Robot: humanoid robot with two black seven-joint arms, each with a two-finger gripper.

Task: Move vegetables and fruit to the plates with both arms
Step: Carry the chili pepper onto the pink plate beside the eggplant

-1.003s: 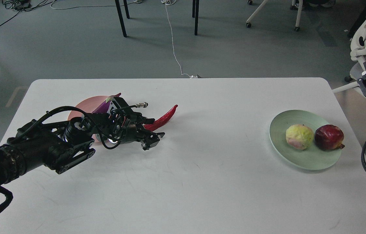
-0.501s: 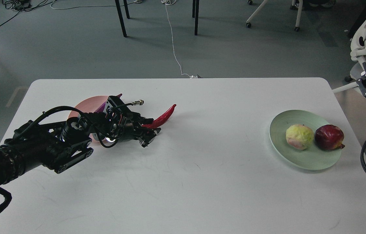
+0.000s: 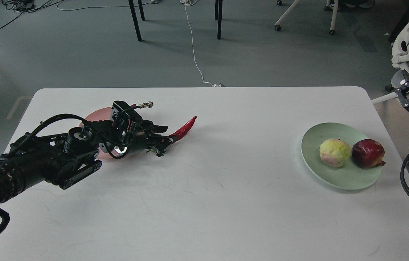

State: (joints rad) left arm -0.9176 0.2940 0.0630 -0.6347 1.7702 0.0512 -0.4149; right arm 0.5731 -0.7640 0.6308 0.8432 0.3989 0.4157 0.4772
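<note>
The red chili pepper (image 3: 184,127) lies on the white table (image 3: 204,203), just right of the pink plate (image 3: 93,116). My left gripper (image 3: 160,139) is low over the table at the chili's stem end, open, with one finger on each side of it. The eggplant is hidden behind my left wrist, over the pink plate. The yellow-green fruit (image 3: 334,152) and the pomegranate (image 3: 367,153) sit side by side on the green plate (image 3: 335,183) at the right. My right gripper (image 3: 407,97) hangs open and empty off the table's right edge.
An office chair (image 3: 407,54) stands by the right gripper, beyond the table's right edge. Table legs, chair bases and a white cable (image 3: 193,47) are on the floor behind the table.
My left gripper has drawn back to the left and up the table, from beside the chili's middle to its stem end. The chili has barely shifted. The right arm has hardly moved.
</note>
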